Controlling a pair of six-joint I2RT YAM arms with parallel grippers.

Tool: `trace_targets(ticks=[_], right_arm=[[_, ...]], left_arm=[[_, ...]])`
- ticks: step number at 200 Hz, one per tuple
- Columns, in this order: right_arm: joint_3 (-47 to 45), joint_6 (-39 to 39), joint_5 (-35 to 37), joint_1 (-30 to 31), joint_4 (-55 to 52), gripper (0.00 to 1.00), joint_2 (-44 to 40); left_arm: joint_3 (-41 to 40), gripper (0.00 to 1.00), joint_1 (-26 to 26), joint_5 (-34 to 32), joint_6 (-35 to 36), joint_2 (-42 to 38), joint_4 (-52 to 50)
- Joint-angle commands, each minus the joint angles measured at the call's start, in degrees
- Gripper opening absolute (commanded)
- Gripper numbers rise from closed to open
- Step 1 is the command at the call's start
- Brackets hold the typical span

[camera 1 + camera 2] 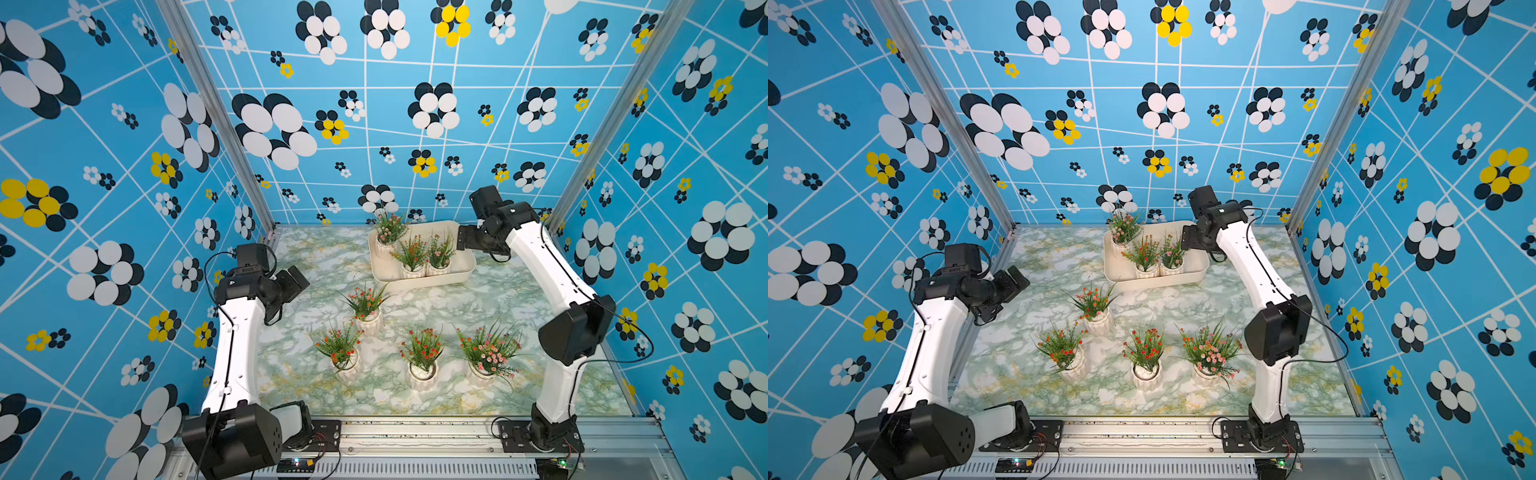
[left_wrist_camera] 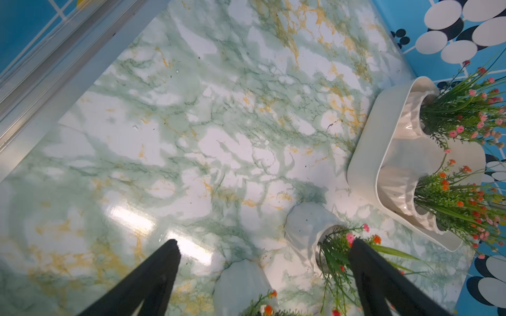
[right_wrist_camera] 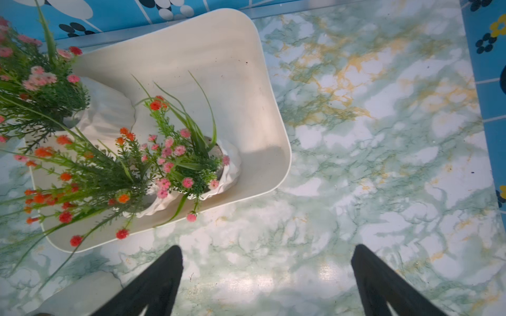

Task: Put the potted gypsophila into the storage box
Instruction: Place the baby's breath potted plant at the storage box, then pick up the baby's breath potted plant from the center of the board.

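Note:
The cream storage box (image 1: 432,282) (image 1: 1158,283) sits at the back of the marble table. Three potted gypsophila stand inside it: one with pink flowers (image 1: 388,232), one orange (image 1: 412,255) and one pink (image 1: 439,253) (image 3: 189,164). Several more pots stand on the table in front, among them one (image 1: 366,305) nearest the box. My right gripper (image 1: 463,241) (image 3: 267,251) hangs open and empty beside the box's right end, over bare table. My left gripper (image 1: 297,282) (image 2: 262,246) is open and empty, raised at the left, with a pot (image 2: 309,227) below it.
In the front row stand three pots: left (image 1: 341,353), middle (image 1: 422,357), right (image 1: 490,353). Patterned blue walls close in the back and both sides. A metal rail (image 1: 415,432) runs along the front edge. The right end of the box floor (image 3: 219,68) is bare.

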Motion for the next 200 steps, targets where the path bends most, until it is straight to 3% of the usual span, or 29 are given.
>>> trace_targets(ticks=[1, 48, 77, 108, 140, 172, 200], right_arm=[[-10.8, 1.1, -0.2, -2.5, 5.1, 0.99, -5.1], [-29.2, 1.1, -3.2, -5.4, 12.0, 0.99, -14.9], [-34.8, 0.1, -4.9, -6.7, 12.1, 0.99, -16.5], [-37.0, -1.6, -5.7, -7.3, 11.8, 0.99, -17.3], [-37.8, -1.1, -6.8, -7.5, 13.4, 0.99, -17.3], [-37.4, 0.0, -8.4, -7.5, 13.9, 0.99, -15.5], [-37.8, 0.9, -9.0, -7.5, 14.6, 0.99, -14.8]], left_arm=[[-2.3, 0.99, 0.5, 1.4, 3.3, -2.1, -9.4], [-8.2, 0.99, 0.4, -2.0, 6.2, -9.6, -18.5], [-11.2, 1.00, 0.4, -2.8, 8.5, -12.7, -23.9], [-12.1, 0.95, -1.6, -3.7, 6.3, -16.8, -26.5], [-16.0, 0.95, -7.8, -5.2, 2.0, -17.0, -27.5], [-20.0, 0.95, -15.8, -5.6, -3.3, -16.5, -24.7], [-21.9, 0.95, -19.9, -5.5, -6.9, -15.0, -20.5]])
